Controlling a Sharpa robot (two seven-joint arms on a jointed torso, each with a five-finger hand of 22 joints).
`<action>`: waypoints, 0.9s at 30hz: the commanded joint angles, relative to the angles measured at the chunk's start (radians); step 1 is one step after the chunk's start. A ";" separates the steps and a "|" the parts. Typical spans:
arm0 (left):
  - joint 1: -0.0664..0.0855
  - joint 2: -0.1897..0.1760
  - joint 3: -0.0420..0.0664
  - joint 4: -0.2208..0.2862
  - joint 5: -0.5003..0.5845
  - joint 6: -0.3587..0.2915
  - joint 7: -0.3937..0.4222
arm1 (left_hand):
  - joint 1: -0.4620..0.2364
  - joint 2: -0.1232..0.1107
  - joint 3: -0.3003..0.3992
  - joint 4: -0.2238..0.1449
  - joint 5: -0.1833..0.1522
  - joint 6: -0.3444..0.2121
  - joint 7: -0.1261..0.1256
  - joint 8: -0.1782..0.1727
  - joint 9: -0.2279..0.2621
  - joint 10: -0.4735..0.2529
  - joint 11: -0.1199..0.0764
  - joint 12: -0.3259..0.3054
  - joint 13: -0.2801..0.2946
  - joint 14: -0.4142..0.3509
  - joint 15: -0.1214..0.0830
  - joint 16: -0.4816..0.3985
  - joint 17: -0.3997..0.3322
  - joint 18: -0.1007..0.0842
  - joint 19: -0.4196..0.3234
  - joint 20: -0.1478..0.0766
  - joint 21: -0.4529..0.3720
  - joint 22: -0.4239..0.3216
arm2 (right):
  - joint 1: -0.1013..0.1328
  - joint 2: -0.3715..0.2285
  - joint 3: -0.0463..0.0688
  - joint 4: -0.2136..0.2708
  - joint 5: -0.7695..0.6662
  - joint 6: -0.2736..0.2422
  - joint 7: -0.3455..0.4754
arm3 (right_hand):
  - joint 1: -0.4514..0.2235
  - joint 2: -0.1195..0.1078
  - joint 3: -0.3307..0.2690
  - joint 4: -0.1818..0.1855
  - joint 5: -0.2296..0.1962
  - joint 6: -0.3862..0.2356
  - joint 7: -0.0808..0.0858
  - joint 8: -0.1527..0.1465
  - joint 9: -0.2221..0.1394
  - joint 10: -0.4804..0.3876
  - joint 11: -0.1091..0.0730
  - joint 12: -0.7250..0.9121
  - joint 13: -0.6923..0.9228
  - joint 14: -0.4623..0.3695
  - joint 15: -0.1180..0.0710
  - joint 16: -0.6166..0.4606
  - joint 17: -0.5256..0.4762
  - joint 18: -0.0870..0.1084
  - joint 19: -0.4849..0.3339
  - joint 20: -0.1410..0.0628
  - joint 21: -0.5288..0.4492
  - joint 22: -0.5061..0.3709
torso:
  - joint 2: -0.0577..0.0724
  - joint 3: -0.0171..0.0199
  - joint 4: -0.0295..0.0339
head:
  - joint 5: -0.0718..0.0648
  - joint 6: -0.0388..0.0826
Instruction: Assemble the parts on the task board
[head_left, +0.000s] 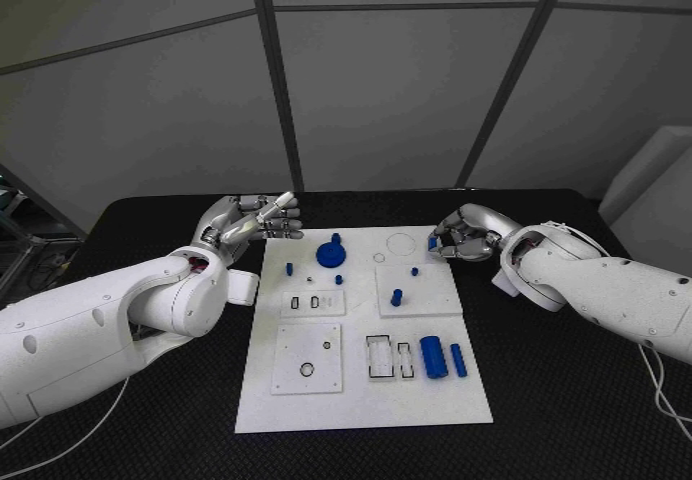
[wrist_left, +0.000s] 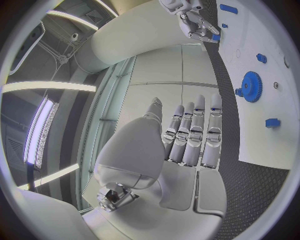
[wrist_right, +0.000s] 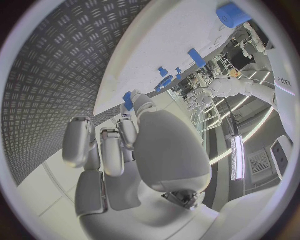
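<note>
The white task board (head_left: 361, 400) lies in the middle of the black table. A blue gear (head_left: 332, 253) stands near its far edge, also seen in the left wrist view (wrist_left: 251, 86). Small blue pegs (head_left: 397, 297) stand further in, and two blue cylinders (head_left: 444, 359) lie at the near right. My left hand (head_left: 260, 220) hovers by the board's far left corner, fingers straight, holding nothing (wrist_left: 187, 135). My right hand (head_left: 464, 240) is at the board's far right edge with its fingers curled, pinching a small blue part (head_left: 433, 242) (wrist_right: 128, 99).
Recessed slots (head_left: 382, 357) and a plate with round holes (head_left: 310, 358) take up the board's near half. Black patterned table (head_left: 562, 400) surrounds the board. Grey panel walls stand behind the table.
</note>
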 joint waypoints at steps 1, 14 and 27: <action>0.002 -0.003 0.001 0.002 -0.001 0.012 0.006 | 0.000 0.009 0.001 -0.002 -0.006 -0.001 0.006 -0.004 -0.001 -0.007 0.004 -0.003 -0.001 -0.002 0.005 -0.005 0.001 0.050 0.003 0.005 -0.003 -0.001 | 0.002 -0.012 0.001 0.054 0.026 -0.066 -0.028 | 0.002 0.011 0.008 -0.001 0.004 0.006 -0.002 0.001 0.003 0.006 0.001 0.006 0.000 0.091 -0.007 0.004 0.194 -0.005 0.005 -0.001 0.004 0.002 | -0.002 -0.0009 -0.0023 | 0.000 0.002; 0.002 0.004 0.001 -0.019 -0.001 0.015 0.002 | 0.002 0.011 0.002 -0.004 -0.006 -0.001 0.006 -0.005 -0.001 -0.007 0.004 -0.003 -0.001 -0.002 0.005 -0.006 0.002 0.050 0.003 0.005 -0.004 -0.002 | 0.004 0.029 0.003 0.250 -0.016 -0.089 -0.117 | 0.005 0.015 0.015 -0.006 0.005 0.004 -0.003 -0.001 0.003 0.006 0.000 0.004 -0.001 0.091 -0.009 0.005 0.195 -0.006 0.008 -0.003 0.007 0.008 | -0.010 -0.0066 -0.0010 | 0.014 -0.005; 0.002 0.010 0.001 -0.035 -0.001 0.014 0.002 | 0.002 0.011 0.002 -0.004 -0.006 -0.001 0.006 -0.005 -0.001 -0.007 0.004 -0.003 -0.001 -0.002 0.005 -0.006 0.002 0.050 0.003 0.005 -0.004 -0.002 | 0.000 0.168 -0.009 0.252 -0.132 -0.047 -0.193 | 0.001 0.013 0.016 -0.005 -0.001 0.004 -0.002 -0.002 0.003 0.007 0.001 0.005 0.000 0.092 -0.008 0.005 0.195 -0.007 0.008 -0.004 0.007 0.008 | -0.011 -0.0104 0.0042 | 0.039 -0.021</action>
